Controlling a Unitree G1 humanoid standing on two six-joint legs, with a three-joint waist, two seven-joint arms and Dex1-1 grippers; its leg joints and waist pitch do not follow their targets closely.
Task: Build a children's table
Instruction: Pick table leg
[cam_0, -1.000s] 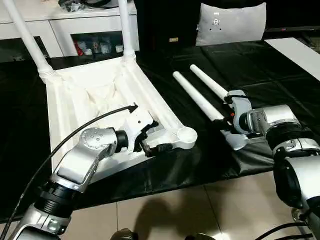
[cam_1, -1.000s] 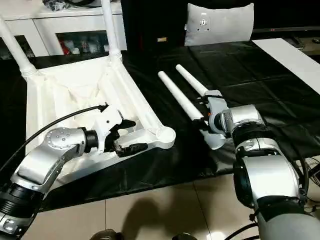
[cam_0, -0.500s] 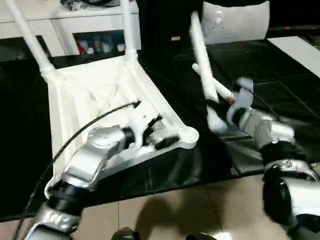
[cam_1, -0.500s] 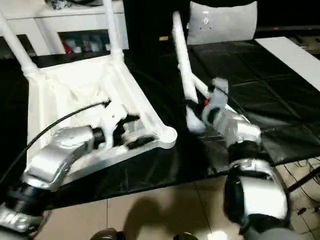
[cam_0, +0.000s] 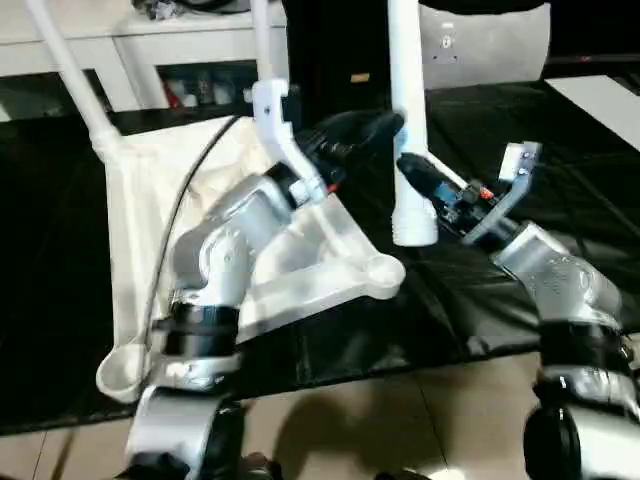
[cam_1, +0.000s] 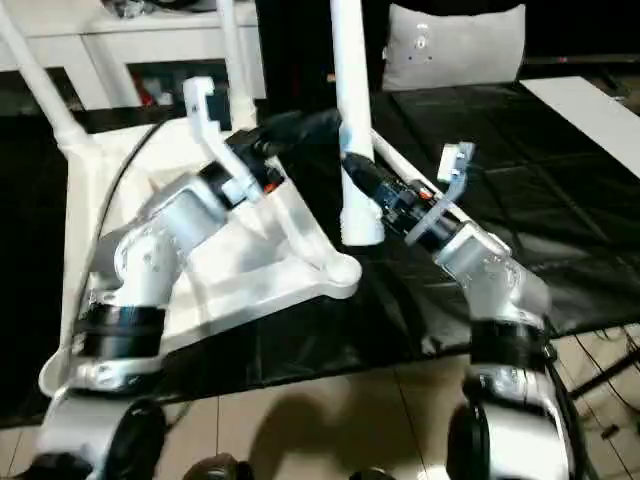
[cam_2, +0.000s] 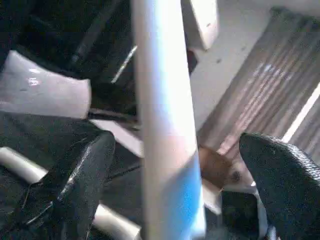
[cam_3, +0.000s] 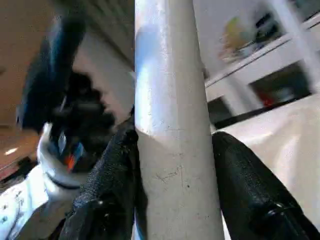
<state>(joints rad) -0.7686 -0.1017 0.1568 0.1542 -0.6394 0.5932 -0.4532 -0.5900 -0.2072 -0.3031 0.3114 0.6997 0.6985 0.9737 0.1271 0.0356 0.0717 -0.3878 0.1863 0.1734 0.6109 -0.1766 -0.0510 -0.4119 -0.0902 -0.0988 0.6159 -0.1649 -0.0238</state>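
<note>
No readable writing or labels anywhere. My right gripper (cam_3: 170, 200) pinches a white leg (cam_0: 408, 110), upright, its wide end hanging above the black work table (cam_0: 560, 150), just right of the tabletop's near corner socket (cam_0: 383, 272). My left gripper (cam_2: 170, 200) is spread wide, fingers either side of that leg, not touching. Tabletop (cam_0: 150, 200) is underside up, lying short of the near table edge; two legs (cam_0: 70, 70) are socketed at its far corners. Open black surface lies to the right.

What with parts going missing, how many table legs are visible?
4: two legs plugged into the tabletop's far corners, one upright in the right pincer, one lying on the black cover.
</note>
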